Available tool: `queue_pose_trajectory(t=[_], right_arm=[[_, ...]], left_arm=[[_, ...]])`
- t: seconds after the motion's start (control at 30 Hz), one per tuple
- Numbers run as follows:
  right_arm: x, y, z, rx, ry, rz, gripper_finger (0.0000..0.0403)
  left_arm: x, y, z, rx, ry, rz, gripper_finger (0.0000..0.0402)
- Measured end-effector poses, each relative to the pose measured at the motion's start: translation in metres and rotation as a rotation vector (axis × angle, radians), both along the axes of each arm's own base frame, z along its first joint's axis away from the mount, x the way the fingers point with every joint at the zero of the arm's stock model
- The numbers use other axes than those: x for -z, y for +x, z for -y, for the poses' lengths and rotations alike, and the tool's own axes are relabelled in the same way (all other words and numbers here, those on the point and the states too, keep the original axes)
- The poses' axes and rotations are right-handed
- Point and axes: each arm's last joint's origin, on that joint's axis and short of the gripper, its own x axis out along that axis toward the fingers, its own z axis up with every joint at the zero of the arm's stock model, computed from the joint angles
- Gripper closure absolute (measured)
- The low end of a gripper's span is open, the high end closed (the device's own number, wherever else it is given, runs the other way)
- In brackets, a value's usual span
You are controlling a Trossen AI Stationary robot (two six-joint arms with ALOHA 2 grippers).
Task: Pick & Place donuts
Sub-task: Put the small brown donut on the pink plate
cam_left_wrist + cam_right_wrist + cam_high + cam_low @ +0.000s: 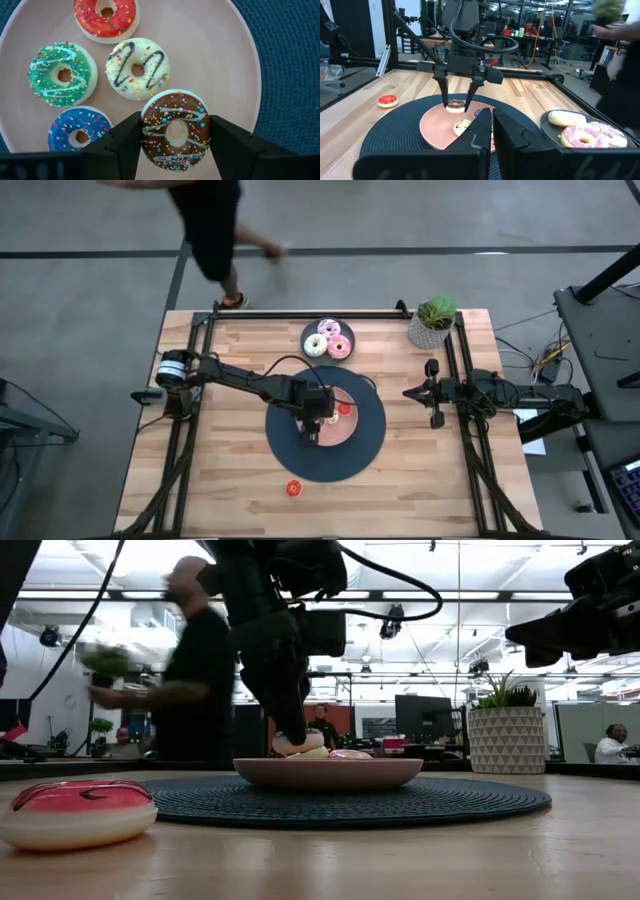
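Between the left gripper's (175, 137) fingers sits a brown donut (175, 131), clamped at both sides over the pink plate (220, 60). Just beyond the jaws on that plate lie a cream donut (138, 68), a green donut (62, 74), a blue donut (79, 129) and a red-orange donut (106, 16). A dark plate (312, 330) farther off holds three larger donuts (330, 340). Another red donut (294, 488) lies on the wooden table (230, 470). The right gripper (412, 392) waits pinched together, well to the side. A person (190, 670) walks behind.
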Motion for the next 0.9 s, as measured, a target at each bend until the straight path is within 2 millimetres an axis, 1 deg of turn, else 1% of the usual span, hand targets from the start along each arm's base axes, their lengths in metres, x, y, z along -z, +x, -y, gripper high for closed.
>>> queue_pose_trajectory(t=[0.2,0.53,0.9], right_arm=[[0.0,0.0,0.0,0.0,0.0,0.0,0.0394],[0.0,0.0,0.0,0.0,0.0,0.0,0.0394],[0.0,0.0,0.0,0.0,0.0,0.0,0.0394]], left_arm=[[0.005,0.001,-0.001,-0.008,-0.003,0.012,0.0213],[0.019,-0.008,-0.002,-0.006,-0.012,-0.039,0.0213],[0.021,-0.008,-0.007,-0.021,-0.017,-0.045,0.0213]])
